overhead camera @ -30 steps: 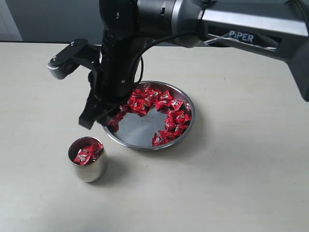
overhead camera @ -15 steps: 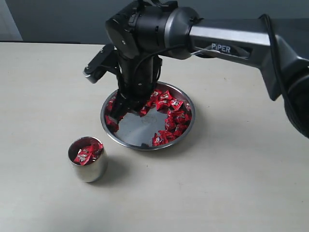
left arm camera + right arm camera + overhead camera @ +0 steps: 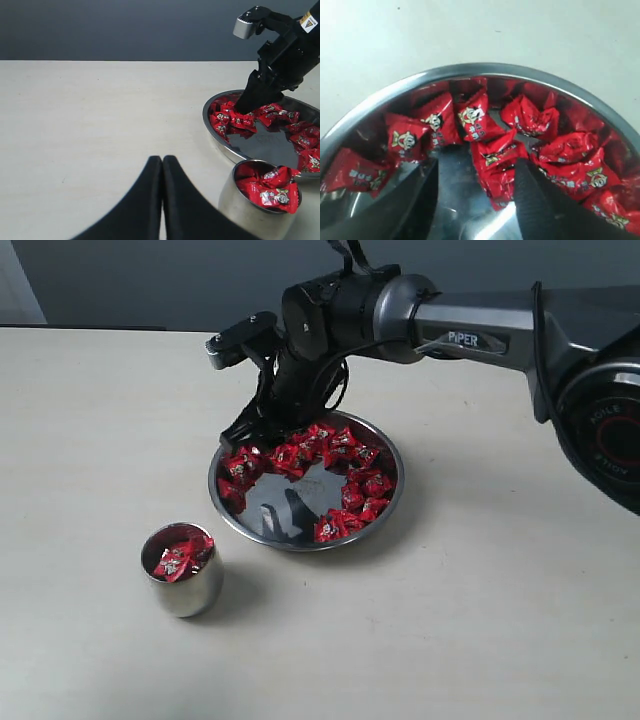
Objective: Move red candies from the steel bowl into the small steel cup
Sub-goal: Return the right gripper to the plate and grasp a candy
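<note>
The pale table (image 3: 480,620) holds everything. The right arm (image 3: 470,325) reaches across it from the right of the exterior view and bends down over the far left part of the bowl (image 3: 300,544). The bowl sits near the middle of the table, its bare mirror bottom showing at the centre and near side. The cup (image 3: 185,590) stands upright in front of the bowl and to its left, near it but apart.

The right claw (image 3: 243,433) is above the bowl at the far left rim. Its jaws are spread apart with nothing gripped, and in the right wrist view its fingers (image 3: 535,200) flank a few wrapped pieces lying between them. The left claw (image 3: 162,170) is held well above the table, its jaws pressed together and holding nothing.

The candies (image 3: 350,455) lie in an arc along the bowl's far and right sides, with a few at the left rim. More of them fill the cup up to the brim.
</note>
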Available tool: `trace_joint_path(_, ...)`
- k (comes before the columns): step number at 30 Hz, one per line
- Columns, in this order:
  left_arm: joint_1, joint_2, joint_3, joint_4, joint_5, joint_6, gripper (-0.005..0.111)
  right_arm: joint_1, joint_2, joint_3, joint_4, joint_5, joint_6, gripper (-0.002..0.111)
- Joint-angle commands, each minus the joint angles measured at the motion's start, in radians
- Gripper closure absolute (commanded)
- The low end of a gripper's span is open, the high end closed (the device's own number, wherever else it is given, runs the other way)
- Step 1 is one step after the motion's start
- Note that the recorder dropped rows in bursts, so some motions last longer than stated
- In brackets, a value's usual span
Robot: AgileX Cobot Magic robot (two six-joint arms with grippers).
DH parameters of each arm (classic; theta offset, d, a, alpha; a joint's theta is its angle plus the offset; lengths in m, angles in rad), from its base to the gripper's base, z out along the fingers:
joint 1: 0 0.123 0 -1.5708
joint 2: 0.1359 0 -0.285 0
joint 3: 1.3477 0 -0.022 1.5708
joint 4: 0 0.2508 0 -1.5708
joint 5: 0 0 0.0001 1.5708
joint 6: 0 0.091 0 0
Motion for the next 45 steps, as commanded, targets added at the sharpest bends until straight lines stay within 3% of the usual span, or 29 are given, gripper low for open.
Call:
trace_joint_path(1,0.005,-0.005,0.005,0.001,-0.012,0.0,0.106,-0.014,0.023,0.001,0.004,-0.022,0.002,0.059)
trace_joint_path(11,0.005,-0.005,0.005,0.001,-0.012,0.0,0.106,-0.016,0.077,0.001,-0.001,0.004,0.002,0.062)
trace_joint_path(13,0.005,-0.005,0.005,0.001,-0.012,0.0,0.106,-0.016,0.078,0.001,-0.001,0.004,0.013,0.069)
trace_joint_path(18,0.005,-0.005,0.005,0.001,-0.012,0.0,0.106,-0.016,0.078,0.001,-0.001,0.02,0.015,0.101)
trace_joint_path(20,0.005,-0.005,0.005,0.001,-0.012,0.0,0.106,-0.016,0.078,0.001,-0.001,0.022,0.015,0.109)
trace_joint_path(42,0.005,-0.005,0.005,0.001,-0.012,0.0,0.106,-0.016,-0.098,0.001,0.073,0.103,-0.027,0.108)
trace_joint_path(43,0.005,-0.005,0.005,0.001,-0.012,0.0,0.106,-0.016,-0.09,0.001,0.073,0.124,-0.035,0.104)
trace_joint_path(45,0.005,-0.005,0.005,0.001,-0.012,0.0,0.106,-0.016,-0.058,0.001,0.078,0.16,-0.076,0.084)
